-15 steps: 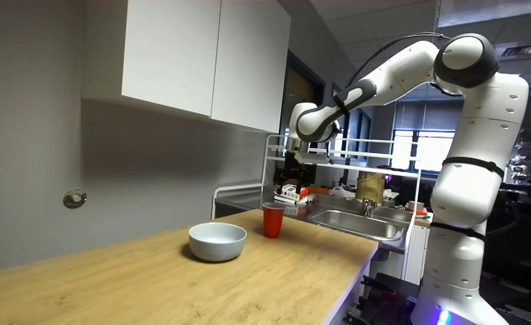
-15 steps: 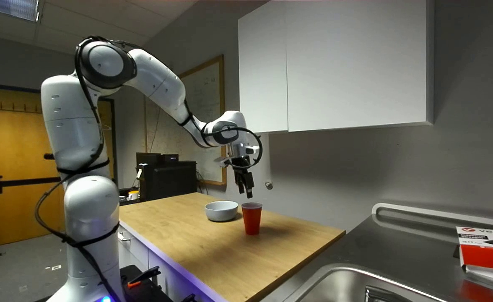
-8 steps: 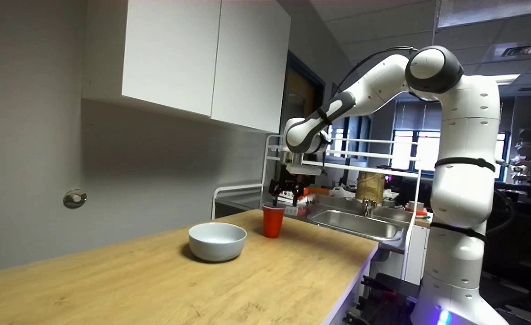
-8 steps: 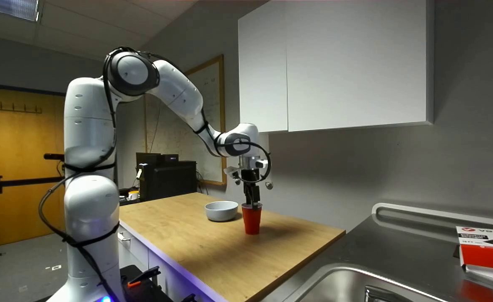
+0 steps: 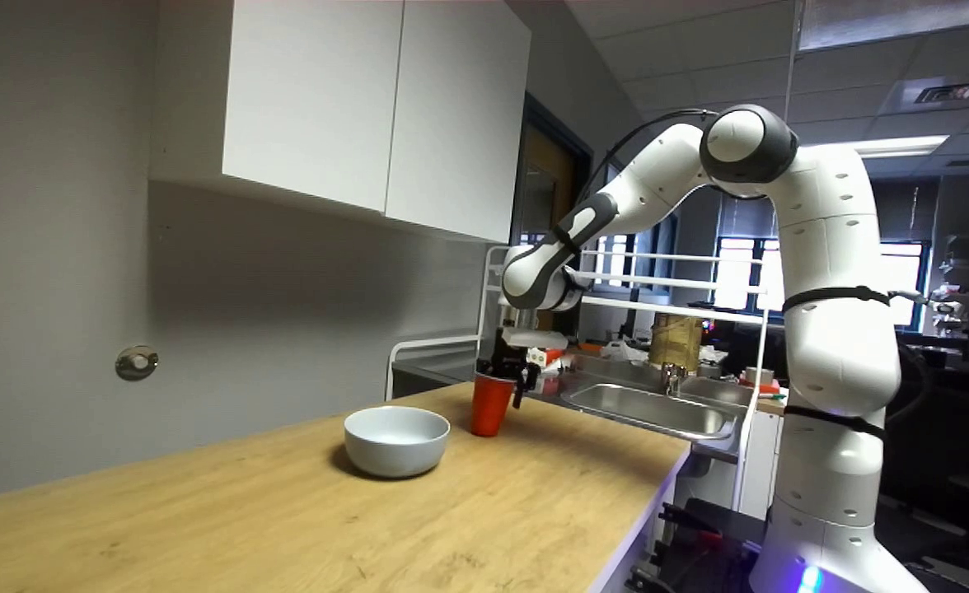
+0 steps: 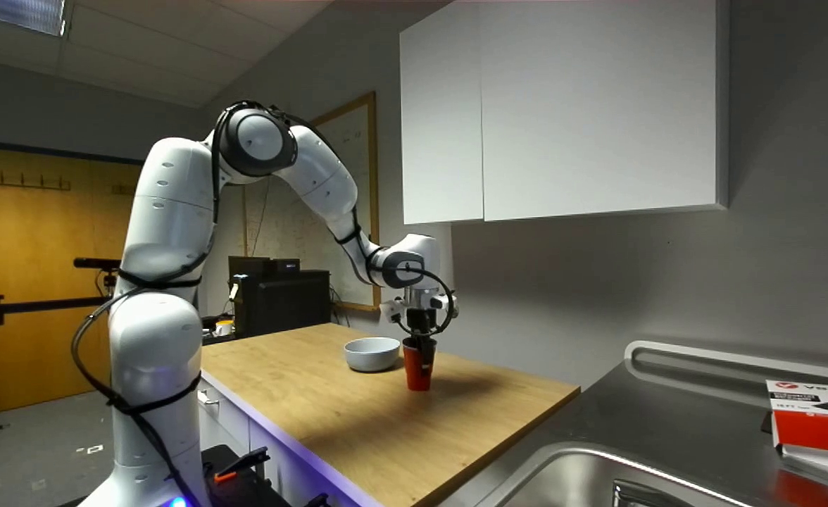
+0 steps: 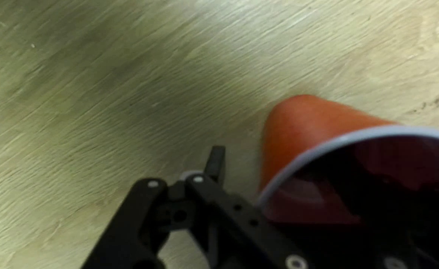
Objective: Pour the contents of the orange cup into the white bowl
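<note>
Evidently we had lowered the spread, empty gripper (image 5: 503, 385) astride the wall of the orange cup (image 5: 490, 412), now tilted below centre in an exterior view, so clamping presumably remained before pouring into the white bowl (image 5: 396, 455).

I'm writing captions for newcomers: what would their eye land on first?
Probably the big white robot arm reaching over the wooden counter. Next, the red-orange cup on the counter, with the open black gripper straddling its rim. The white bowl sits near the cup, not touching it.
</note>
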You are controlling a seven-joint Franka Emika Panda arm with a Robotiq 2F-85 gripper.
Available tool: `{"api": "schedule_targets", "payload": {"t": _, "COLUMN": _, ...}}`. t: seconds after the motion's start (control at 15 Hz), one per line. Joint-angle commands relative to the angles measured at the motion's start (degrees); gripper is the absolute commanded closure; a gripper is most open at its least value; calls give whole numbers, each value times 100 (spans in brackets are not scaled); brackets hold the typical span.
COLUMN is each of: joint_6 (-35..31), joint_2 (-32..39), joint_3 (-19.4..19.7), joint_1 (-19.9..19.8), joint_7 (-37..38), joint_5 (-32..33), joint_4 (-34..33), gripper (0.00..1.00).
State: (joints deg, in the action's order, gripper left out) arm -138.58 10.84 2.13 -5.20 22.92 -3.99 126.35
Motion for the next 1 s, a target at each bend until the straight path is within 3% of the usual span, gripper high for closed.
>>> {"api": "schedule_targets", "payload": {"t": 0.0, "joint_6": -120, "joint_2": 184, "joint_3": 96, "joint_1": 191, "joint_7": 186, "joint_5": -110, "joint_4": -100, "gripper": 58}}
{"api": "schedule_targets", "payload": {"t": 0.4, "joint_6": -308, "joint_2": 253, "joint_3": 203, "joint_1": 341, "joint_7": 403, "joint_5": 136, "joint_4": -159, "gripper": 99}}
{"api": "schedule_targets", "payload": {"t": 0.53, "joint_6": -375, "joint_2": 251, "joint_3": 279, "joint_1": 408, "joint_7": 546, "joint_5": 330, "joint_4": -169, "gripper": 100}}
{"api": "schedule_targets", "payload": {"t": 0.6, "joint_6": 160, "joint_2": -230, "joint_3": 434, "joint_1": 465, "joint_7": 745, "joint_5": 783, "joint_4": -98, "gripper": 99}}
{"api": "schedule_targets", "payload": {"t": 0.93, "joint_6": 834, "joint_2": -863, "joint_3": 414, "joint_1": 644, "joint_7": 1678, "joint_5": 1917, "joint_4": -137, "gripper": 97}}
